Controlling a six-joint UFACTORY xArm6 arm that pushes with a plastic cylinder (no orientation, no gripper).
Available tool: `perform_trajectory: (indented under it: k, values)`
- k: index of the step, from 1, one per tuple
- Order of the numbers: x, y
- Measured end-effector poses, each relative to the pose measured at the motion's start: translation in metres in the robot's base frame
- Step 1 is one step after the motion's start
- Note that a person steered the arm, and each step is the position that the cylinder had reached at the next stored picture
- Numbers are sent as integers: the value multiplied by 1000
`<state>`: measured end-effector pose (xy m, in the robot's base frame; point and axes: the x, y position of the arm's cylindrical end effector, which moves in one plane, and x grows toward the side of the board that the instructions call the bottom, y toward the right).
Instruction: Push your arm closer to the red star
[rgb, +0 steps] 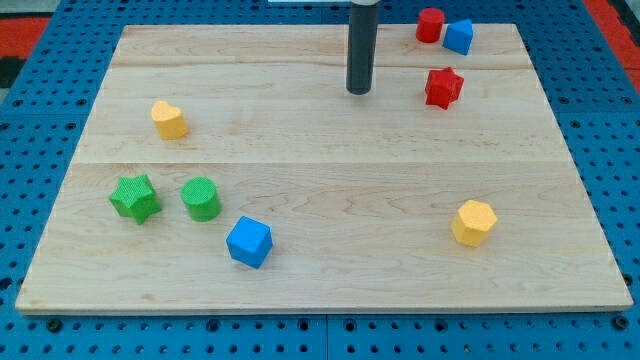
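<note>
The red star (443, 87) lies on the wooden board (320, 200) at the view's upper right. My tip (359, 92) is the lower end of the dark rod that comes down from the view's top. It stands to the left of the red star, at about the same height in the view, with a gap of bare board between them. Nothing touches the tip.
A red cylinder (430, 24) and a blue block (459, 36) sit together above the red star. A yellow block (169, 119) is at the left. A green star (134, 197), green cylinder (201, 198) and blue cube (248, 241) are at lower left. A yellow hexagon (473, 222) is at lower right.
</note>
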<state>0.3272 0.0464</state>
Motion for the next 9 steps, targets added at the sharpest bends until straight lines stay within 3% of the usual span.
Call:
perform_trajectory:
  k: [1, 9]
  values:
    - [18, 0]
    - [34, 79]
